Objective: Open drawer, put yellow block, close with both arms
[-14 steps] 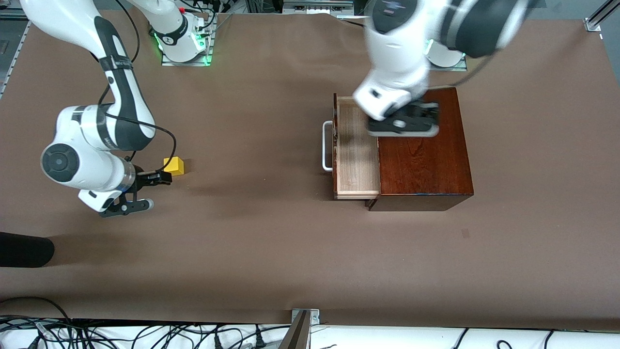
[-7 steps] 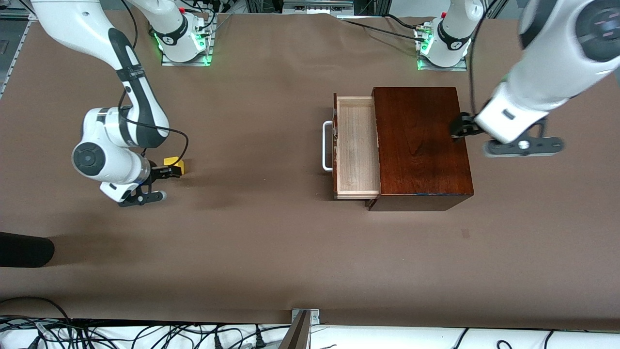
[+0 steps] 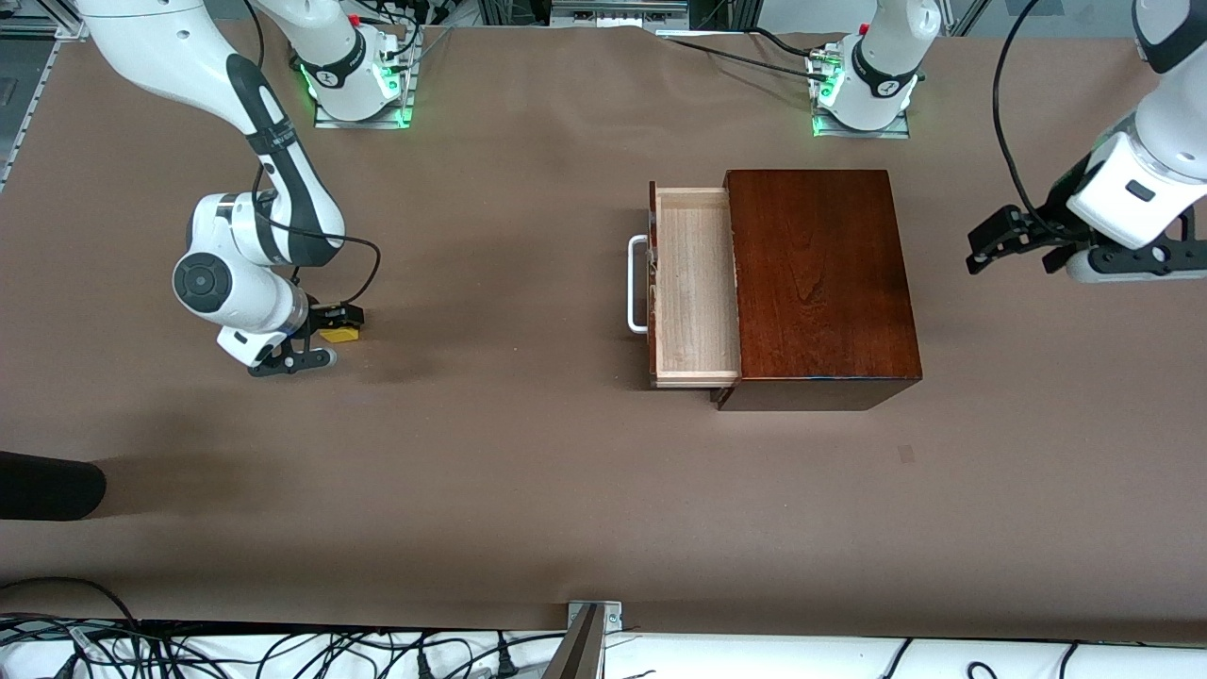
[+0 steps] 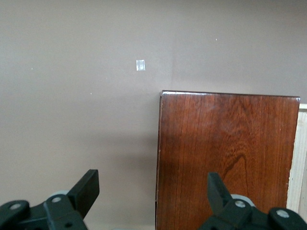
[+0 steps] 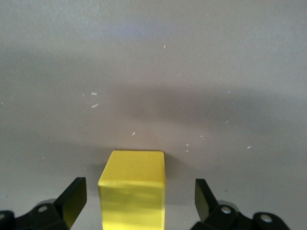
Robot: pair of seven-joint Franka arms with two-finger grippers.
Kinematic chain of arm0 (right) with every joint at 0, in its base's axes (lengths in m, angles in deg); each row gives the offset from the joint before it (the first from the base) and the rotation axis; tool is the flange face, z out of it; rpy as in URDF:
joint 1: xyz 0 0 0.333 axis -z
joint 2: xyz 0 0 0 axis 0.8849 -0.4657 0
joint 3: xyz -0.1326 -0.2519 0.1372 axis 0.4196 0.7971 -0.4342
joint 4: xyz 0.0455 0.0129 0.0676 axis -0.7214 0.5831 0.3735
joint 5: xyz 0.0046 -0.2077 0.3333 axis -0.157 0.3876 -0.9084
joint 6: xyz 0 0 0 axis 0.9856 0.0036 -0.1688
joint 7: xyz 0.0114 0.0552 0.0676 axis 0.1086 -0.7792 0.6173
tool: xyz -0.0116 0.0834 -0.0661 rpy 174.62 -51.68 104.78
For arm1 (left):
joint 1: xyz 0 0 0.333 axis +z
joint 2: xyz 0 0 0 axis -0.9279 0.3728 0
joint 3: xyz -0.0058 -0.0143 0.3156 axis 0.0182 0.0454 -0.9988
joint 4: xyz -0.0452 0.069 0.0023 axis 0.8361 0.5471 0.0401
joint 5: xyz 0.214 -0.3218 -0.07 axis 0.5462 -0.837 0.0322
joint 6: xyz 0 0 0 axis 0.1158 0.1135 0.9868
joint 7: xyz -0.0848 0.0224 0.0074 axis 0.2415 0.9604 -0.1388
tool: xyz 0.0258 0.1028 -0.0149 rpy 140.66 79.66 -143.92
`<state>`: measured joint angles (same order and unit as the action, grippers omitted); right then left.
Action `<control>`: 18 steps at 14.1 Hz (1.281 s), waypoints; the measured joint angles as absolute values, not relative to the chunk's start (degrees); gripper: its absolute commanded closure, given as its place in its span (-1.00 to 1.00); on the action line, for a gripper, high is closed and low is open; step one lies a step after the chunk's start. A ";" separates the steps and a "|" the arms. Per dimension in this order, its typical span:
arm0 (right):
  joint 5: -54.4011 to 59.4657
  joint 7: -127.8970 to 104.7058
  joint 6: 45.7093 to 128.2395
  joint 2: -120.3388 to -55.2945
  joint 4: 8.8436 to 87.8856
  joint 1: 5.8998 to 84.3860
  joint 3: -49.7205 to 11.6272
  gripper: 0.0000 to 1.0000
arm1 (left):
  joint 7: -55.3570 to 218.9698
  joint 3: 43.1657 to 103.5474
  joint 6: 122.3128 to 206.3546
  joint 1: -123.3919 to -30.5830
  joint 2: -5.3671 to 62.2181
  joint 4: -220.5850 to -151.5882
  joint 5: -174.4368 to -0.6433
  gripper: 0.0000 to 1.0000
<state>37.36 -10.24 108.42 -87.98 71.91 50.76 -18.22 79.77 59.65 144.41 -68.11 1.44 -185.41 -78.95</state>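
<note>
The right claw (image 3: 332, 321) sat low at the yellow block (image 3: 340, 333), fingers spread wide, and the right wrist view showed it plainly: the yellow block (image 5: 133, 188) stood between the two black fingers (image 5: 73, 201) with clear space on each side, so nothing was gripped. The block rested flat on the brown worktop (image 3: 490, 453), toward the right arm's end, well apart from the wooden box. Up at the other end, the left claw (image 3: 981, 253) hung in the air over bare worktop just beside the box, at the left arm's end of it, and its fingers (image 4: 84, 189) were splayed open too, holding nothing; the left wrist view looked down past them onto the glossy top of the wooden box (image 4: 225, 153), with a sliver of the pale drawer tray (image 4: 298, 158) showing at its edge. The wooden box (image 3: 820, 283) stood dark and shiny on the worktop below the left arm's green-lit base (image 3: 858, 104). The drawer (image 3: 693, 288) was pulled out of the box toward the right arm's end, its light-wood tray open to the camera and bare inside, the white bar handle (image 3: 636, 283) sticking out from its reddish-brown front. The right arm's base (image 3: 358, 90) glowed green at the top
</note>
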 measured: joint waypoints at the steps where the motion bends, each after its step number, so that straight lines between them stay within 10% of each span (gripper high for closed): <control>1: 37.36 -10.25 109.86 -87.76 73.12 50.76 -18.22 -0.78 | 79.77 59.76 144.50 -68.13 1.00 -185.95 -78.91 -1.00; 8: 37.36 -10.23 112.48 -87.39 74.90 50.76 -18.29 0.94 | 79.73 61.67 144.73 -68.28 0.92 -186.03 -77.06 -1.00; 18: 37.69 -6.22 92.40 -84.48 54.40 49.82 -30.52 1.00 | 79.73 62.02 145.05 -68.32 0.86 -186.00 -76.96 -1.00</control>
